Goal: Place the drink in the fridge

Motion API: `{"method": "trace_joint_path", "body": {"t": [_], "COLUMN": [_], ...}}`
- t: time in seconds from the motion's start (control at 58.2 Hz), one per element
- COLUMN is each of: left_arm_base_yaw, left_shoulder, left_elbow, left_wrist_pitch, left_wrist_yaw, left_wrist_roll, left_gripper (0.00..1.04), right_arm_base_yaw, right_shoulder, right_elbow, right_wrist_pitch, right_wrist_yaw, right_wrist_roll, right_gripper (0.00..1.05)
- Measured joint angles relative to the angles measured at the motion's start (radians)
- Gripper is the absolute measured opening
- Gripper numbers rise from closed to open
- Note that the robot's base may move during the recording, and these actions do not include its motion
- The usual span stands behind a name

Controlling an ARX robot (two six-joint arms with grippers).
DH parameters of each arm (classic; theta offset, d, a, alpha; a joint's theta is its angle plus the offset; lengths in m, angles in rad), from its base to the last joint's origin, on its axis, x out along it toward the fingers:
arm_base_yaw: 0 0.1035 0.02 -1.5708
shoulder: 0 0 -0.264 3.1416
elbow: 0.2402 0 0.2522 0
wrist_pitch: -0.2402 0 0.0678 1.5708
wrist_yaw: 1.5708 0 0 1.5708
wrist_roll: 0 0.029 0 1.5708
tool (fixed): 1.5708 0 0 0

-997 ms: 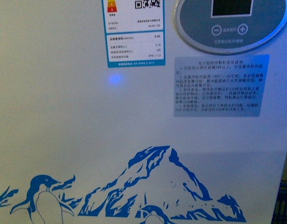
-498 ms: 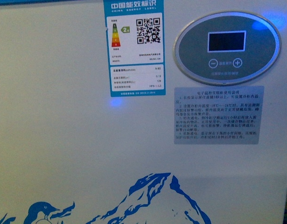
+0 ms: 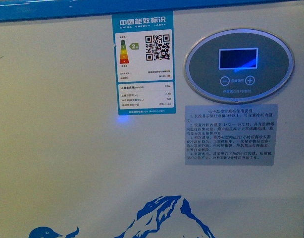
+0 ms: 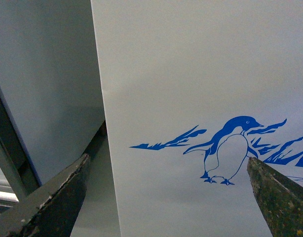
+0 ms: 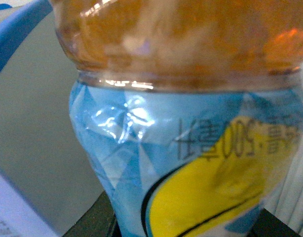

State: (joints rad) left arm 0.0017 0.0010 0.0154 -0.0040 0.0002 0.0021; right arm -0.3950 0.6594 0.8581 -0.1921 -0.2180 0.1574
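Observation:
The fridge [image 3: 82, 163] fills the front view: a white front wall with a blue top rim [image 3: 68, 11], an energy label [image 3: 143, 63], an oval control panel [image 3: 239, 66] and blue mountain print at the bottom. No gripper shows in the front view. In the left wrist view my left gripper [image 4: 169, 170] is open and empty, its fingers [image 4: 57, 197] spread before the fridge's penguin print [image 4: 225, 150]. In the right wrist view my right gripper is shut on the drink bottle [image 5: 186, 148], which has amber liquid and a blue-and-yellow label. Its fingertips show on both sides of the bottle.
A grey panel [image 4: 48, 84] stands beside the fridge's corner in the left wrist view, with a dark gap between them. A grey instruction sticker [image 3: 231, 134] sits under the control panel. The fridge's blue rim also shows in the right wrist view [image 5: 18, 34].
The front view has risen along the fridge wall: label, panel and sticker have slid down the picture, the blue top rim has come into view, and the penguin print has dropped toward the bottom edge.

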Motion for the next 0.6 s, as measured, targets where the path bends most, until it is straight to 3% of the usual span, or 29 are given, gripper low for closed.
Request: {"method": "trace_joint_path", "body": {"t": [0.275,0.601], "left_arm_base_yaw": [0.000,0.000], "left_shoulder": [0.000,0.000], "left_elbow": [0.000,0.000], "left_wrist_pitch": [0.000,0.000], "left_wrist_yaw": [0.000,0.000], "left_wrist_roll": [0.000,0.000], "left_gripper": [0.97,0.97], "right_arm_base_yaw": [-0.040,0.132], "right_shoulder": [-0.116,-0.163], "right_elbow": [-0.053,-0.095], "right_wrist_pitch": [-0.063,-0.065], "right_wrist_yaw": [-0.056,0.052], "right_wrist_roll": [0.002,0.012], "right_gripper": [0.36,0.36]}}
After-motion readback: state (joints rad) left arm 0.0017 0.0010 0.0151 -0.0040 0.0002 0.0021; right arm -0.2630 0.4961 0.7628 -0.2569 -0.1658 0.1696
